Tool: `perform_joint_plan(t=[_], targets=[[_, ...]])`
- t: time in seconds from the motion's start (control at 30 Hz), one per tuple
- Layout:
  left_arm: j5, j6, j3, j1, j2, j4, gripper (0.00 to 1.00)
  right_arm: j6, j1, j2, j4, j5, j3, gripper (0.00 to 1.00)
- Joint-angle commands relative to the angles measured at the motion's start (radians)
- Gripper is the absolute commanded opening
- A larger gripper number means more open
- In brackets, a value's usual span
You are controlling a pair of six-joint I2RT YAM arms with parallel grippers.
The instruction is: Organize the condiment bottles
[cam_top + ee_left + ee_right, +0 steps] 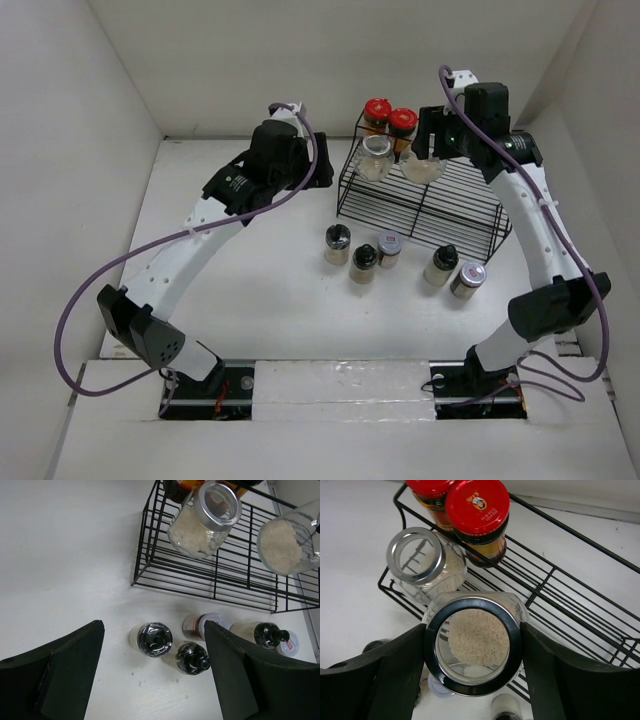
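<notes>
Arms arch up from the near edge of the table and bend inward toward the black wire rack. The left arm folds over a raised elbow, its wrist angled down beside the rack's left end. The left gripper has its jaws spread wide with nothing between them. Below those jaws five condiment bottles stand on the table in a loose row, just in front of the rack. Beyond the jaws a silver-lidded jar sits on the rack, with two red-lidded jars behind it. The right arm curves up over the rack. The right gripper has its jaws clamped on both sides of a clear-lidded jar of pale grains, just right of the silver-lidded jar. Whether it rests on the wires I cannot tell.
</notes>
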Motion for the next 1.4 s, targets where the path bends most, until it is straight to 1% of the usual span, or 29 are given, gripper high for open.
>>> perform_joint_plan(t=[0.0, 0.1, 0.27, 0.33, 0.5, 0.6, 0.7, 0.77, 0.83, 0.87, 0.93, 1.0, 1.1, 1.17, 1.23, 1.27, 1.3, 1.33, 1.37], targets=[[0.060, -0.010, -0.054, -0.002, -0.030, 0.099, 0.76, -0.007, -0.028, 0.006, 0.094, -0.068, 0.041, 0.44], [0.070, -0.010, -0.103, -0.002, -0.030, 0.126, 0.76, -0.007, -0.028, 0.051, 0.113, -0.068, 0.041, 0.44], [0.071, -0.010, -0.137, -0.002, -0.030, 0.135, 0.76, -0.016, -0.018, 0.083, 0.160, -0.059, 0.016, 0.42], [0.071, -0.001, -0.146, -0.002, -0.030, 0.145, 0.76, -0.026, -0.008, 0.094, 0.183, -0.050, -0.008, 0.46], [0.071, -0.001, -0.168, -0.002, -0.030, 0.154, 0.76, -0.047, 0.014, 0.129, 0.183, -0.025, -0.008, 0.48], [0.071, -0.001, -0.186, -0.002, -0.030, 0.163, 0.76, -0.056, 0.024, 0.140, 0.194, -0.001, -0.029, 0.53], [0.071, -0.010, -0.197, -0.002, -0.030, 0.163, 0.76, -0.056, 0.034, 0.140, 0.205, -0.011, -0.054, 0.59], [0.071, -0.010, -0.197, -0.002, -0.030, 0.163, 0.75, -0.056, 0.034, 0.149, 0.205, -0.011, -0.054, 0.72], [0.071, -0.010, -0.206, -0.002, -0.030, 0.163, 0.75, -0.056, 0.044, 0.149, 0.196, 0.001, -0.054, 0.81], [0.071, -0.010, -0.206, -0.002, -0.030, 0.172, 0.75, -0.056, 0.044, 0.140, 0.196, 0.010, -0.054, 0.88], [0.071, -0.020, -0.206, -0.002, -0.021, 0.172, 0.75, -0.056, 0.054, 0.140, 0.171, 0.019, -0.043, 0.94], [0.071, -0.020, -0.206, -0.002, -0.021, 0.172, 0.75, -0.056, 0.054, 0.106, 0.160, 0.032, -0.017, 0.99], [0.071, -0.020, -0.186, -0.002, -0.021, 0.172, 0.75, -0.056, 0.054, 0.053, 0.141, 0.032, -0.007, 0.99], [0.060, -0.020, -0.177, -0.002, -0.010, 0.163, 0.75, -0.047, 0.054, 0.014, 0.130, 0.068, -0.007, 0.99], [0.060, -0.020, -0.177, -0.002, -0.010, 0.163, 0.75, -0.021, 0.054, -0.078, 0.130, 0.093, -0.084, 0.99], [0.049, -0.020, -0.177, -0.002, -0.010, 0.163, 0.75, -0.010, 0.063, -0.115, 0.130, 0.116, -0.126, 0.96], [0.040, -0.020, -0.177, -0.002, -0.010, 0.154, 0.74, 0.000, 0.073, -0.154, 0.139, 0.116, -0.173, 0.85], [0.040, -0.020, -0.177, -0.002, -0.010, 0.154, 0.72, 0.029, 0.074, -0.234, 0.148, 0.116, -0.279, 0.49], [0.029, -0.020, -0.177, -0.002, -0.010, 0.154, 0.69, 0.045, 0.090, -0.271, 0.148, 0.116, -0.331, 0.32]])
